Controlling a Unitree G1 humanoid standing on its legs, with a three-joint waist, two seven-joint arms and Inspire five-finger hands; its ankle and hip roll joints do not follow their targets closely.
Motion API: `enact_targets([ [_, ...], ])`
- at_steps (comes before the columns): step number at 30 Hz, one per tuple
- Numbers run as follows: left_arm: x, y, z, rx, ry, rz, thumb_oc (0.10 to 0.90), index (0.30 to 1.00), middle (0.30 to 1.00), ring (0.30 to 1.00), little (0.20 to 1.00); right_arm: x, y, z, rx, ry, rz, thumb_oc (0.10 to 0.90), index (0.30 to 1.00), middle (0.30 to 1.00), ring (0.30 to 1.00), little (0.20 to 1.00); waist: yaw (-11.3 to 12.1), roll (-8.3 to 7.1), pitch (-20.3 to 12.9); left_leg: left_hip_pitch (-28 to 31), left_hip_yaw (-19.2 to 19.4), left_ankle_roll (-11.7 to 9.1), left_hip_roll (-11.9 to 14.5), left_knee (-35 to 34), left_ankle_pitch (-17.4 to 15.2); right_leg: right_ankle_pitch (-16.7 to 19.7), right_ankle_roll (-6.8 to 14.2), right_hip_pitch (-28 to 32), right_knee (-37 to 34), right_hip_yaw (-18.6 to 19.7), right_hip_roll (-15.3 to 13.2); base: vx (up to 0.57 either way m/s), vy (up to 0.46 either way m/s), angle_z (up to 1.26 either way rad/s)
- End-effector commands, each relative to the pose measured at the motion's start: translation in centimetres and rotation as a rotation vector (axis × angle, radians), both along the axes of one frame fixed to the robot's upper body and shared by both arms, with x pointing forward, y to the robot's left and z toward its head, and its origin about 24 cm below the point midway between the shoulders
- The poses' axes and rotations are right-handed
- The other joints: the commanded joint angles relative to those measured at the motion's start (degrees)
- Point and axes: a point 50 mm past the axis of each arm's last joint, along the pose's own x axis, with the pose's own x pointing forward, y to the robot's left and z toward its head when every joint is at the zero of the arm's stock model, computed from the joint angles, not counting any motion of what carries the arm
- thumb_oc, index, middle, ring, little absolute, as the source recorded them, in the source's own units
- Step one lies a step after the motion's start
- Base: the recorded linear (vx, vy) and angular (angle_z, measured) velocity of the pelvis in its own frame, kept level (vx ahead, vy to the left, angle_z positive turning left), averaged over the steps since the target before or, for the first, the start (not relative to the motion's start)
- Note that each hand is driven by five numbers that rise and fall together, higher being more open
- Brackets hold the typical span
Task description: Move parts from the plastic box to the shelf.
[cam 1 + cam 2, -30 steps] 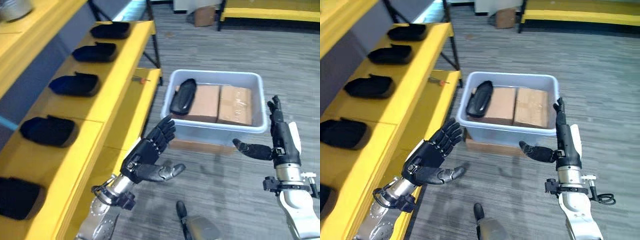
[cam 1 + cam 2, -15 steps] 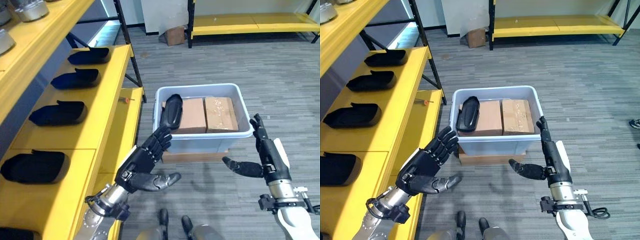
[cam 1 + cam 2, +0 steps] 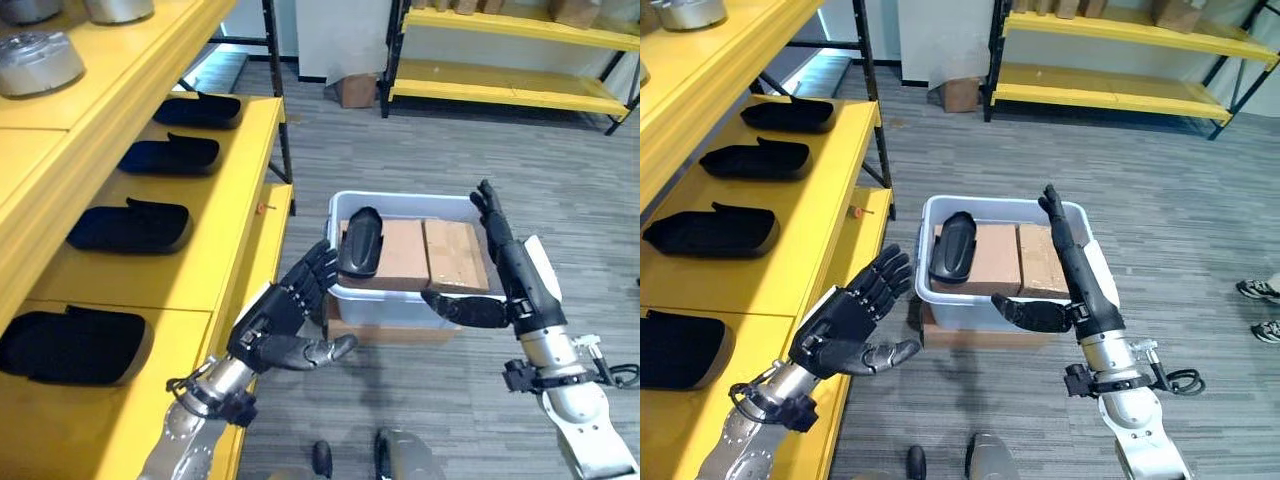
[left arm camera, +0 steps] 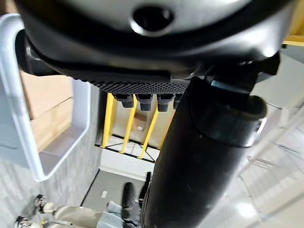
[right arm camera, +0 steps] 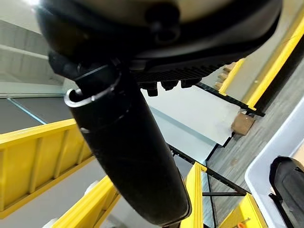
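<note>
The yellow shelf is standing to the left of the plastic box, and four black parts are lying in a row on its middle level: one nearest the robot, then a second, a third and a fourth farthest along. On the level above, a round metal piece is sitting well to the left of the box. A small orange item is lying on the lower ledge of the shelf, just left of the box.

The left hand is hovering between the shelf and the box, just off the box's near-left corner, with its fingers spread and straight, thumb out, holding nothing.

The plastic box is sitting on the grey floor on a flat brown board. Inside it, one black part is lying flat at the left end, resting on the first of two cardboard boxes; the second cardboard box is lying just beside it toward the box's right end.

The right hand is raised at the box's right side, fingers extended straight over the right rim and thumb pointing across the near wall, gripping nothing.

Beyond the box, a second yellow rack is standing along the far wall with a cardboard carton on the floor near its left post. In the right eye view, a person's shoes are showing well to the right of the box.
</note>
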Motion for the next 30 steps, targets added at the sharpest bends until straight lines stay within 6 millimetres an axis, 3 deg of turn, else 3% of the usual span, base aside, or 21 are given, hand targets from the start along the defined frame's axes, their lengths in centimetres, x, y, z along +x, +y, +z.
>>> enact_targets([
  [1, 0.1, 0.1, 3.5, -0.035, -0.216, 0.01, 0.9, 1.0, 1.0, 1.0, 1.0, 0.3, 1.0, 3.9, 0.007, -0.206, 0.059, 0.9, 1.0, 1.0, 1.0, 1.0, -1.85, 0.45, -3.89, 1.29, -2.74, -1.69, 2.75, 0.81, -6.73, 13.8, 1.96, 1.79, -8.58, 0.25, 0.93, 0.17, -0.239, 0.16],
  [4, -0.3, 0.0, 3.1, -0.018, -0.193, -0.033, 0.9, 1.0, 1.0, 1.0, 1.0, 0.3, 1.4, 3.6, -0.018, -0.208, 0.057, 0.9, 1.0, 1.0, 1.0, 1.0, -1.66, 0.52, -3.68, 2.81, -2.4, -2.17, 4.22, 0.68, -7.87, 17.19, 3.33, 0.58, -12.27, 0.56, -1.03, 0.19, -0.299, 0.31],
  [7, -0.5, -0.3, 3.0, -0.009, -0.18, -0.061, 0.9, 1.0, 1.0, 1.0, 1.0, 0.2, 1.3, 3.6, -0.053, -0.215, 0.056, 0.9, 1.0, 1.0, 1.0, 1.0, -1.81, 0.17, -3.82, 3.13, -2.52, -2.59, 5.32, 1.4, -8.53, 17.05, 3.91, 1.2, -12.56, 0.69, -1.22, 0.16, -0.285, 0.34],
  [10, -0.4, -0.5, 3.3, 0.008, -0.192, -0.063, 0.9, 1.0, 1.0, 1.0, 1.0, 0.4, 1.1, 3.7, -0.102, -0.189, 0.068, 0.9, 1.0, 1.0, 1.0, 1.0, -2.07, 0.04, -4.33, 2.76, -3.3, -3.52, 6.97, 2.66, -8.79, 14.46, 3.75, 2.67, -11.23, 1.29, -0.84, 0.2, -0.368, 0.43],
  [15, -0.9, 0.4, 3.6, -0.013, -0.194, 0.003, 0.9, 1.0, 1.0, 1.0, 1.0, 0.4, 0.3, 3.7, -0.168, -0.145, 0.066, 0.9, 1.0, 1.0, 1.0, 1.0, -2.01, 0.53, -5.01, 4.99, -2.53, -5.96, 11.18, 2.65, -7.69, 8.39, 0.57, 4.31, -6.57, -2.51, 1.11, 0.19, -0.322, 0.11],
  [18, -1.0, 0.6, 3.7, -0.01, -0.197, 0.022, 0.9, 1.0, 1.0, 1.0, 1.0, 0.4, 0.3, 3.9, -0.197, -0.157, 0.055, 0.9, 1.0, 1.0, 1.0, 1.0, -1.92, 0.49, -4.97, 4.48, -2.32, -6.23, 12.02, 3.75, -7.23, 7.39, -0.34, 4.66, -5.53, -3.28, 1.76, 0.11, -0.227, 0.01],
  [20, -0.7, 0.7, 3.8, -0.03, -0.207, 0.054, 0.9, 1.0, 1.0, 1.0, 1.0, 0.7, 0.2, 4.2, -0.288, -0.202, 0.029, 0.9, 1.0, 1.0, 1.0, 1.0, -1.94, 0.33, -4.59, 1.28, -1.9, -6.93, 15.06, 9.15, -2.15, 4.99, -3.16, 5.55, -3.69, -4.41, 4.08, 0.17, -0.485, -0.02],
  [25, -0.5, 0.8, 3.8, -0.082, -0.194, 0.043, 0.9, 1.0, 1.0, 1.0, 1.0, 0.4, -0.1, 4.1, -0.316, -0.196, 0.044, 0.9, 1.0, 1.0, 1.0, 1.0, -2.88, 0.06, -4.69, -2.12, 0.7, -7.71, 17.63, 15.85, 1.94, 3.52, -5.5, 6.54, -3.38, -6.06, 5.88, 0.08, -0.279, 0.08],
  [27, -0.1, -0.3, 3.3, -0.25, -0.127, -0.088, 0.9, 1.0, 1.0, 1.0, 1.0, 0.0, 0.2, 4.3, -0.253, -0.236, 0.075, 0.9, 1.0, 1.0, 1.0, 1.0, -3.66, -0.19, -4.97, -5.34, 3.5, -7.63, 17.31, 22.42, 3.05, 3.16, -7.07, 7.89, -4.13, -6.77, 7.17, 0.12, -0.361, 0.3],
  [28, -0.1, -0.3, 3.3, -0.25, -0.127, -0.089, 0.9, 1.0, 1.0, 1.0, 1.0, 0.0, 0.2, 4.3, -0.253, -0.236, 0.075, 0.9, 1.0, 1.0, 1.0, 1.0, -3.7, -0.17, -4.97, -5.43, 3.44, -7.63, 17.32, 22.52, 3.01, 3.16, -7.07, 7.89, -4.16, -6.81, 7.18, 0.12, -0.229, 0.43],
  [30, 0.2, -1.4, 3.3, -0.183, -0.157, -0.091, 0.9, 1.0, 1.0, 1.0, 1.0, 0.6, 1.9, 4.2, -0.27, -0.275, 0.134, 0.9, 1.0, 1.0, 1.0, 1.0, -2.83, 0.37, -4.65, -7.43, 0.48, -6.51, 12.95, 21.04, 2.63, 3.24, -7.24, 8.93, -4.8, -4.83, 8.63, 0.11, -0.12, 0.06],
])
